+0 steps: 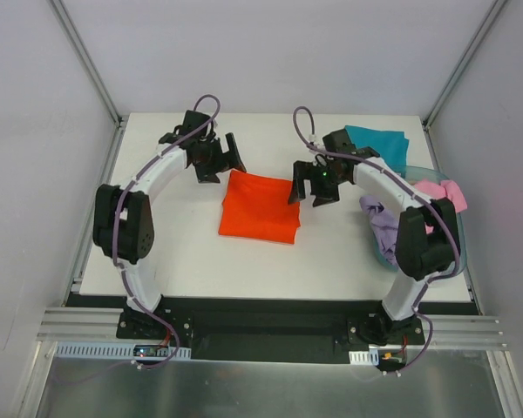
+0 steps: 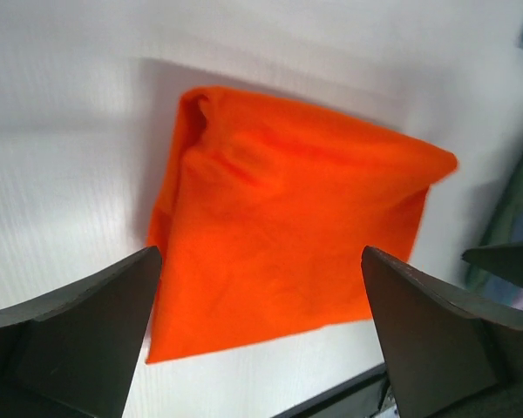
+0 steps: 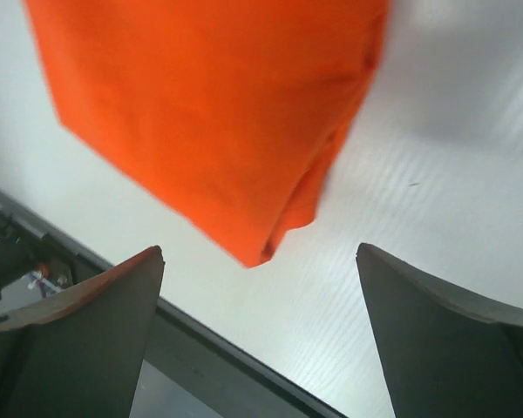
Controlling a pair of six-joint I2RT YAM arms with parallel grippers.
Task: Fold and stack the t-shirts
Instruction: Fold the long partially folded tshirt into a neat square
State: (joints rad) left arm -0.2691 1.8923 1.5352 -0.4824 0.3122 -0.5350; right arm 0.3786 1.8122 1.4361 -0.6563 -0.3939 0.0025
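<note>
"The orange-red t-shirt [image 1: 260, 206], where does it sit?"

"Folded into a rough square, flat on the white table [image 1: 157, 252], about the middle. It lies alone, with nothing stacked on it."

"And the left gripper [image 1: 221, 160]?"

"At the shirt's 11 o'clock corner in the top view. Its jaws are spread wide and hold nothing. From the left wrist, the left gripper [image 2: 260, 279] frames the orange-red t-shirt [image 2: 288, 235] between its two dark fingers [image 2: 96, 331], and the cloth lies on the table beyond them, apart from both."

"The right one?"

"The right gripper [image 1: 311, 186] is at the shirt's 2 o'clock edge, with its fingers just beside the cloth. How high it hangs above the table I cannot tell from overhead. From the right wrist, the right gripper [image 3: 260, 261] is just as wide, with bare table in the gap. The orange-red t-shirt [image 3: 209, 113] fills the upper part of that view, and a folded corner points down toward the gap but does not reach the fingers [image 3: 436, 331]."

"So neither is gripping?"

"Neither. Both have their jaws apart and empty."

"The other shirts?"

"The teal t-shirt [image 1: 376, 139] lies at the table's 1 o'clock corner. The pink t-shirt [image 1: 442, 192] and lavender t-shirt [image 1: 380, 219] are bunched in the tub [image 1: 385, 258] at 3 o'clock, partly behind the right arm."
</note>
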